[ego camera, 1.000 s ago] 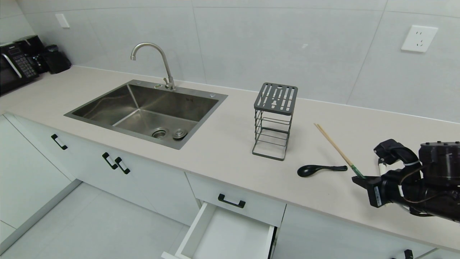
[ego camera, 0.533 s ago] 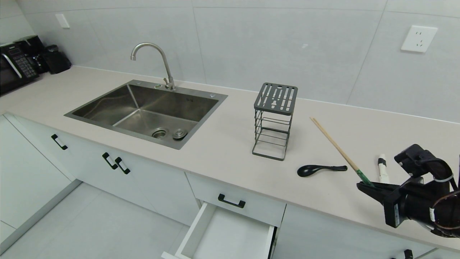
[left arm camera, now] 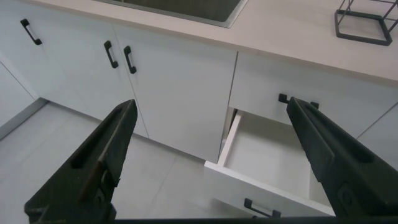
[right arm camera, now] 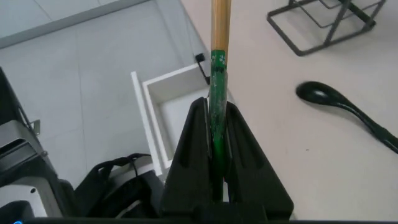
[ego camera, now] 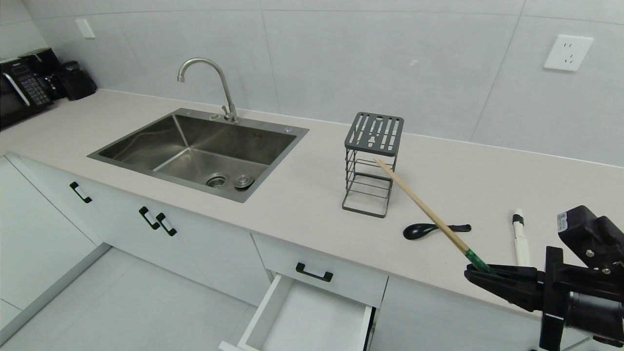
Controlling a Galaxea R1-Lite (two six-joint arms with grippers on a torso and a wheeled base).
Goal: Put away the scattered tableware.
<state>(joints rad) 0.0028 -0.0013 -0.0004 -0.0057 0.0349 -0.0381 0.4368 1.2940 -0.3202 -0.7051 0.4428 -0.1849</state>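
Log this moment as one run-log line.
right tool: shut on chopsticks | left tool: open | black spoon: on counter | drawer: open

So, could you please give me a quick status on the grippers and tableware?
Right gripper shut on chopsticks, held above counter. Left gripper open, facing the cabinets. Black spoon and white utensil on counter. Rack beyond chopsticks' tip.

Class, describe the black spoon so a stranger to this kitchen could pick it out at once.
On the counter right of the sink stands a dark wire rack. Right of its front edge lies the black spoon. It alone is all black with a round bowl; the utensil farther right is mostly white.
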